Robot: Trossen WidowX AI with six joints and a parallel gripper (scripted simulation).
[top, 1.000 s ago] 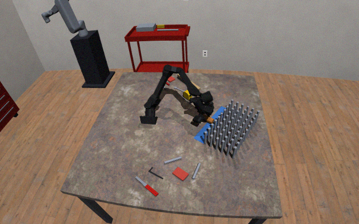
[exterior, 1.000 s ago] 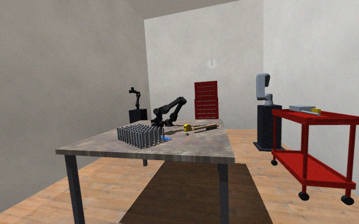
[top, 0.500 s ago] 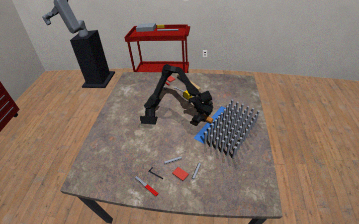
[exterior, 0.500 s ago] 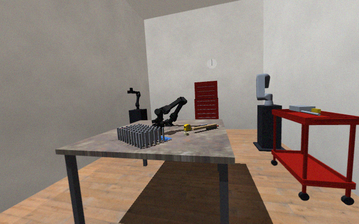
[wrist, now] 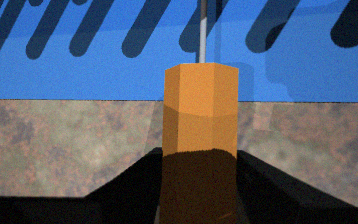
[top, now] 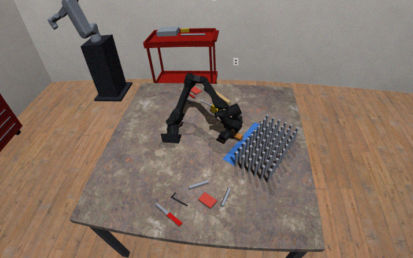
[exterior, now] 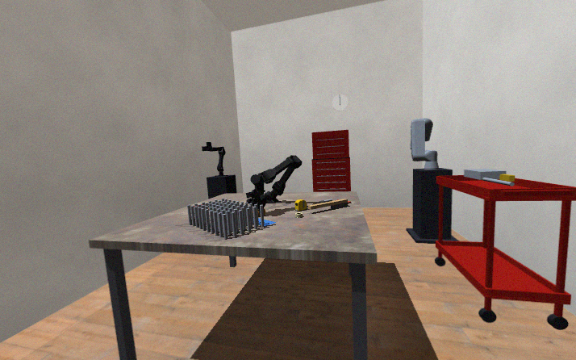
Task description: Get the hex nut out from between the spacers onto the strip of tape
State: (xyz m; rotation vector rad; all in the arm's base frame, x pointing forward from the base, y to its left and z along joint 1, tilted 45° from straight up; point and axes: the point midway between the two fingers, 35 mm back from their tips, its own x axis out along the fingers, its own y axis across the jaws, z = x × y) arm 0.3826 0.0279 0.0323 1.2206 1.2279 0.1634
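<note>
My gripper [top: 230, 134] is shut on the hook pick's orange-brown handle [wrist: 200, 112], low over the table just left of the blue tape strip [top: 240, 144]. In the wrist view the handle points away from me and its thin metal shaft [wrist: 203, 31] runs over the blue strip [wrist: 80, 70] and out of the top of the frame. The hook tip is out of view. The grid of standing grey spacers [top: 265, 144] rises just right of the strip, all upright as far as I can see. The hex nut is hidden among them.
A yellow tape measure [top: 214, 109], a wooden bar and a screwdriver lie behind the arm. Near the front edge lie two loose spacers [top: 198, 184], a red block [top: 207, 199], an Allen key and a red-handled tool [top: 169, 214]. A red cart stands beyond the table.
</note>
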